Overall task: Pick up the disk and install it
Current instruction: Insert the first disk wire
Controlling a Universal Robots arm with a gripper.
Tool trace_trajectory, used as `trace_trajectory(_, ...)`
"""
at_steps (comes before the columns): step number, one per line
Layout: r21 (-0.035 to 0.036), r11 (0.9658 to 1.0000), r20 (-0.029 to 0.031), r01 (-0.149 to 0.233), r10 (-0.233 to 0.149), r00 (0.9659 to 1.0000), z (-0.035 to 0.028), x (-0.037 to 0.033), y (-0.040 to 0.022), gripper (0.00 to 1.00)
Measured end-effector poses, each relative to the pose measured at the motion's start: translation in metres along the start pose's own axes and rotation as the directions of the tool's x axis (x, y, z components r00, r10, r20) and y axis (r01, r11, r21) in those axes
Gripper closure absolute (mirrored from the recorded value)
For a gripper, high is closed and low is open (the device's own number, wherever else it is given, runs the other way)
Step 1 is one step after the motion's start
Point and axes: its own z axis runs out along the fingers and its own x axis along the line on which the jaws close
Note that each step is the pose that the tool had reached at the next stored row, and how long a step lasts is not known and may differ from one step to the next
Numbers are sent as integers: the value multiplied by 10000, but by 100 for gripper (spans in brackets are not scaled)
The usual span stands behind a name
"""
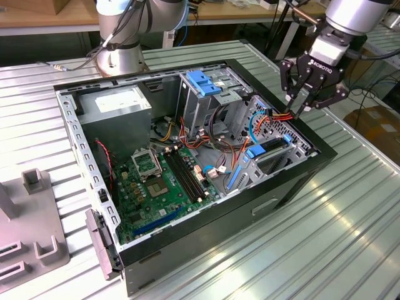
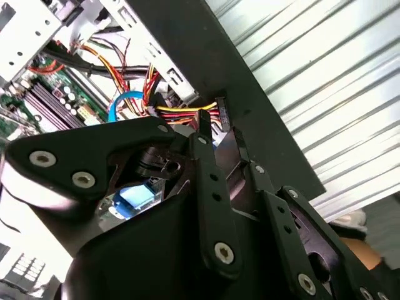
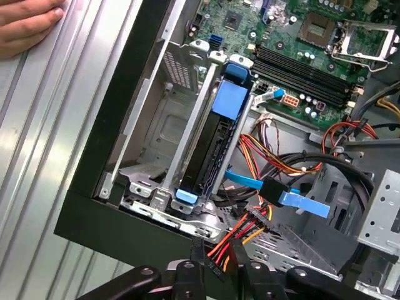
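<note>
First wrist view: disk (image 3: 206,150) edge-up, slotted.

The open computer case (image 1: 187,181) at the frame's centre leaves free room above the motherboard (image 1: 162,178), lower left of centre. Toward the upper right, red, yellow and orange cables (image 1: 212,134) crowd the space between the drive cage (image 1: 206,94) and the slot holding the disk (image 3: 209,147). There the gripper (image 1: 303,103) hangs just beside the cable bundle (image 3: 250,231), against the case's black wall (image 3: 119,125).
</note>
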Motion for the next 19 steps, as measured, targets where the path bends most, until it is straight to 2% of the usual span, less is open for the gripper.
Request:
trace_trajectory(4, 13, 9967, 11, 813, -813, 9967, 7, 1, -2, 70)
trace_trajectory(6, 19, 9924, 16, 1228, -1228, 9924, 9, 1, -3, 70)
trace_trajectory(9, 31, 9806, 24, 1961, -1961, 9806, 15, 3, -8, 70)
trace_trajectory(13, 38, 9694, 28, 2455, -2455, 9694, 18, 6, -15, 70)
trace_trajectory(14, 41, 9651, 29, 2619, -2619, 9651, 19, 7, -17, 70)
trace_trajectory(15, 44, 9590, 30, 2835, -2835, 9590, 21, 8, -20, 70)
trace_trajectory(16, 48, 9516, 32, 3072, -3072, 9516, 21, 9, -21, 70)
trace_trajectory(17, 54, 9428, 34, 3334, -3334, 9428, 23, 10, -23, 70)
trace_trajectory(19, 58, 9336, 36, 3583, -3583, 9336, 25, 11, -26, 70)
